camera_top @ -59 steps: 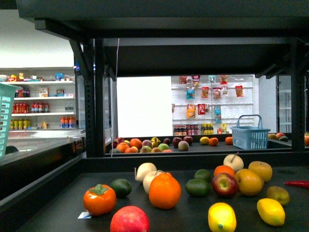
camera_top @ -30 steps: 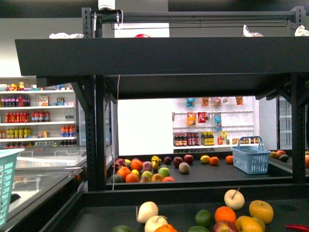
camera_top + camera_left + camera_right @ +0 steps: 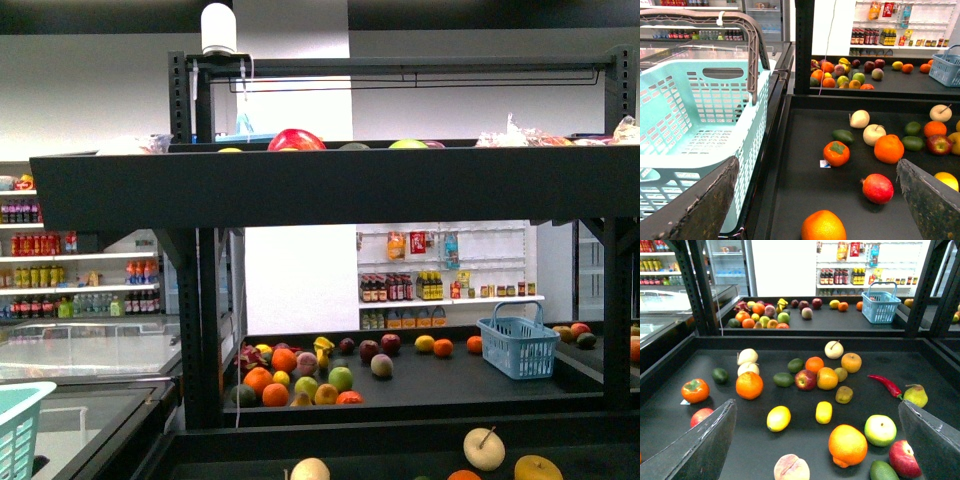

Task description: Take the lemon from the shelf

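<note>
The shelf is a black rack [image 3: 330, 185]; its wide lower tier [image 3: 890, 352] holds scattered fruit. The lemon [image 3: 778, 418], bright yellow and rounded, lies near the tier's front, with a second, longer yellow fruit [image 3: 823, 412] beside it. My right gripper [image 3: 817, 404] is open and empty above the tier, the lemon below and between its fingers. My left gripper [image 3: 817, 162] is open and empty over the tier's left part [image 3: 805, 125]. A yellow fruit [image 3: 946, 180] shows partly behind its finger. The front view shows no gripper and no lemon.
A teal basket [image 3: 700, 110] hangs left of the shelf. Around the lemon lie a large orange [image 3: 847, 445], a green-yellow apple [image 3: 880, 430], a peach [image 3: 791, 467], a red chili [image 3: 885, 385]. A blue basket [image 3: 881, 306] stands on the far rack.
The front view has risen. Most of the lower tier's fruit, including the lemons, has dropped out of its bottom edge, and the upper tier with fruit on it now shows.
</note>
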Controlling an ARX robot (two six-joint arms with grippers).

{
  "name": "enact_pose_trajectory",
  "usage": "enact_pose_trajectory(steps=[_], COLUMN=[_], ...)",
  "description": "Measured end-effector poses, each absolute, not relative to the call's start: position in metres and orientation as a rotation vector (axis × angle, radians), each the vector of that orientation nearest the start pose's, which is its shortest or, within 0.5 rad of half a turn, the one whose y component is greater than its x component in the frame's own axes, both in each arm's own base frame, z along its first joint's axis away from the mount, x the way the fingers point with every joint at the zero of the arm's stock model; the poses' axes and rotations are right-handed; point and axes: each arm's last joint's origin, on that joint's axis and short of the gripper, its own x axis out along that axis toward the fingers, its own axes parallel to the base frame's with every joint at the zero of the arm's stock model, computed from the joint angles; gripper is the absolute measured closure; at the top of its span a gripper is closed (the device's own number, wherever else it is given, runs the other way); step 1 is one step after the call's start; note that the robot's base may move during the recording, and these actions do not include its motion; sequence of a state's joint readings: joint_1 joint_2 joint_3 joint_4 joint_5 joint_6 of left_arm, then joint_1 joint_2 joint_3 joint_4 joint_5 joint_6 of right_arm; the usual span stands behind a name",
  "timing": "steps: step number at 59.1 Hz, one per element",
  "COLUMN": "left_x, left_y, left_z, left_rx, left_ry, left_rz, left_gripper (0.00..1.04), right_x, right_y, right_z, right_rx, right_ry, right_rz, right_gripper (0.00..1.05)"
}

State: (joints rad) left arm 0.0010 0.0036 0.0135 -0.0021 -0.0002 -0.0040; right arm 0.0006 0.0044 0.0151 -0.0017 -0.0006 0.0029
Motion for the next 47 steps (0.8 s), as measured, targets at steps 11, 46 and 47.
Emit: enact_pose_trajectory(steps=[11, 46, 47], left_x=[0.097, 0.2, 0.202], left_y=[0.0, 0.085, 0.087], left_z=[0.168, 0.262, 0.262], left_rx=[-0.004, -0.915, -0.929], left_ry=[-0.008, 0.21, 0.211], left_rz=[0.001, 0.073, 0.077], left_gripper=[0.08, 0.08, 0.08], right_x=[0.097, 0.097, 0.097], right_y=[0.0, 0.0, 0.0], right_z=[0.168, 0.168, 0.168], right_rx=[0.003, 0.003, 0.003], right_ry=[-0.009, -0.009, -0.009], right_rz=[0.001, 0.002, 0.002], right_gripper=[0.07, 0.07, 0.07])
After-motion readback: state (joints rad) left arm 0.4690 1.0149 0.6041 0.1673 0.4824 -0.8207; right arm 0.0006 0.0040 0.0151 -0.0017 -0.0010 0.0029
